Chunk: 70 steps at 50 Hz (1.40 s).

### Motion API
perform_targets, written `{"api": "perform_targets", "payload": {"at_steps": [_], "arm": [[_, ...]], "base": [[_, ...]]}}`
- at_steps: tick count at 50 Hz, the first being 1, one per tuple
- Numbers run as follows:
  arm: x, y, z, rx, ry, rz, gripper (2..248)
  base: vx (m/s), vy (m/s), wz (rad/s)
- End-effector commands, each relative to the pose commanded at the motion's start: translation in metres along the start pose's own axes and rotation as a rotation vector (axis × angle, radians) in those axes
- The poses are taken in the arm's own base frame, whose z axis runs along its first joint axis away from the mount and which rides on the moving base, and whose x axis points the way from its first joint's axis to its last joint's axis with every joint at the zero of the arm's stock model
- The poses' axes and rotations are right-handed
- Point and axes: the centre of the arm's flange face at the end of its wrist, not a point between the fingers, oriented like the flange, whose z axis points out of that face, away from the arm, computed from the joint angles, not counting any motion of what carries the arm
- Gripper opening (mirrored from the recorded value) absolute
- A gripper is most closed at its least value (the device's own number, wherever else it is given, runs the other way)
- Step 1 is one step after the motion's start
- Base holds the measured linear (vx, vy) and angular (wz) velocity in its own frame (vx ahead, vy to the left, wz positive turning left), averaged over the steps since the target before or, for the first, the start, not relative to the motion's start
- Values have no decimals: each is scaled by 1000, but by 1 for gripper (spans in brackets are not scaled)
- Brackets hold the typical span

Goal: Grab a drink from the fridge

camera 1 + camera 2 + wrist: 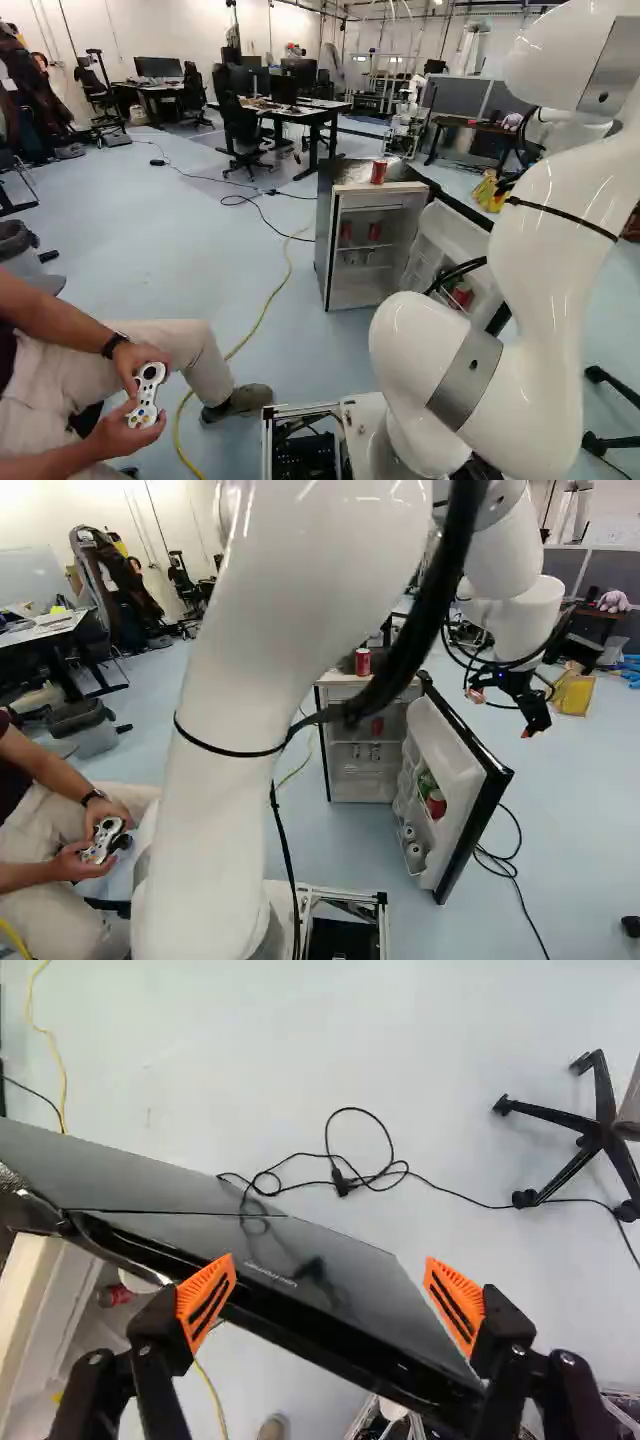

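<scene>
In the right base view my gripper [502, 714] is to the right of the fridge's open door [458, 780], on its outer side. Seen from the wrist, the gripper [331, 1302] stands wide open, nothing held, with the door's dark glossy face [270, 1250] below and between its fingers. The small fridge [325, 240] has a red can [378, 171] upright on its top. Inside, another red can [374, 231] is on a shelf. The door's inner racks hold a red can [436, 803], a green item [427, 782] and pale cans [413, 851].
Black cable [365, 1175] lies on the floor beyond the door, near a wheeled chair base [590, 1135]. A seated person's hands hold a controller [147, 395] at the left. Desks [310, 108] stand behind the fridge, and another robot [408, 120] is farther back.
</scene>
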Motion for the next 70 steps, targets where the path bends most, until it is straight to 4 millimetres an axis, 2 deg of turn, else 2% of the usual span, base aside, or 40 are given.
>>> {"api": "perform_targets", "payload": {"at_steps": [14,35,70], "arm": [[11,11,28,-8,-29,15,247],[14,24,61,-17,-113,32,247],[15,30,66,-18,-171,41,247]], "base": [[0,0,0],[0,0,0],[0,0,0]]}}
